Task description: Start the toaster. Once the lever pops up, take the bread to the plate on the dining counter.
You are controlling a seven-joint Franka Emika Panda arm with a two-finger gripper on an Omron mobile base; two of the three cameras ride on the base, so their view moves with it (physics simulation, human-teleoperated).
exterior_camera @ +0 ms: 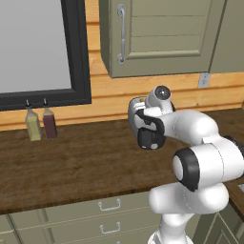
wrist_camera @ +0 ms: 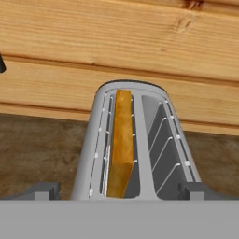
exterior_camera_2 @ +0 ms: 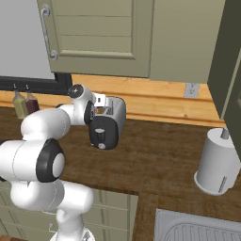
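The toaster [exterior_camera_2: 109, 123] is sitting on the dark wooden desk [exterior_camera_2: 164, 155], close to the plank wall at the far side, and its black end panel with the lever and round knob is facing the near side in the right base view. The arm is reaching over it from the near side, and in the left base view it is covering most of the toaster [exterior_camera: 143, 125]. Looking down through the hand view, the gripper [wrist_camera: 119, 190] is hanging right over the toaster [wrist_camera: 140, 144] with its jaws spread wide, one dark tip on each side of the body, gripping nothing. The bread [wrist_camera: 120, 142] is standing on edge in the left slot, and the right slot is showing only its wire guides. Two bottles [exterior_camera: 40, 123] are standing at the far left against the wall, below the dark window frame. A paper towel roll [exterior_camera_2: 215, 162] is standing upright well to the right of the toaster.
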